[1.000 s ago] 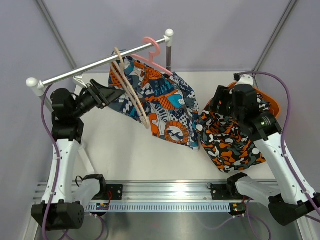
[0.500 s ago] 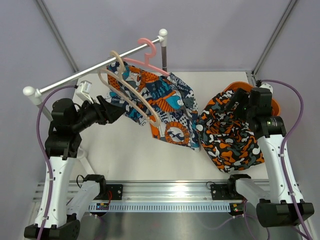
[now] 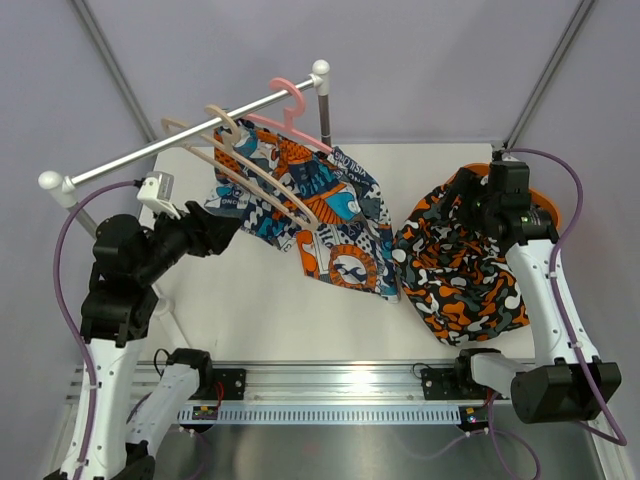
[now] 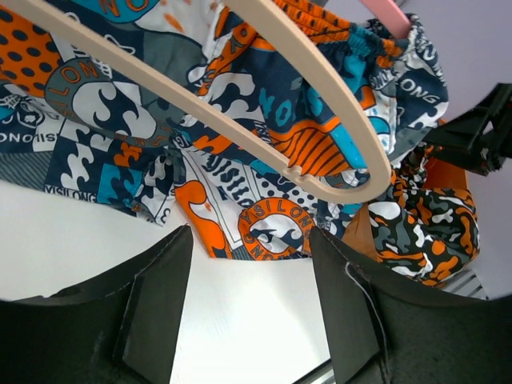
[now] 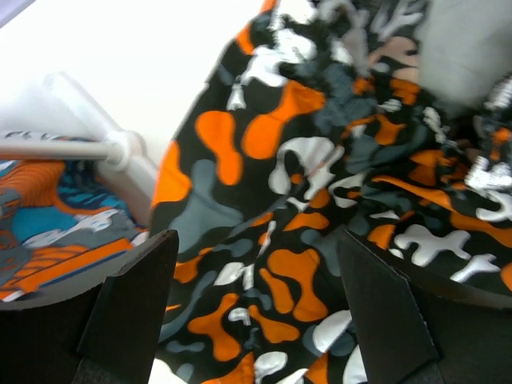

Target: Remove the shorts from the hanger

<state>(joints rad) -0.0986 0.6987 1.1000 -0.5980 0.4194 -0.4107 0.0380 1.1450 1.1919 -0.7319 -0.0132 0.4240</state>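
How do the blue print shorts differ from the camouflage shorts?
The blue print shorts hang from the pink hanger; the camouflage shorts lie bunched on the table, on no hanger. The blue print shorts show lettering; the camouflage shorts show only blotches. Both contain orange.

Blue-teal-orange-white print shorts [image 3: 325, 215] hanging spread, centre; orange-black-white-grey camouflage shorts [image 3: 462, 275] crumpled in heap, right.

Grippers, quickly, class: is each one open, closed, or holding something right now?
Left gripper: open, holding nothing.
Right gripper: open, empty, over the camouflage shorts.
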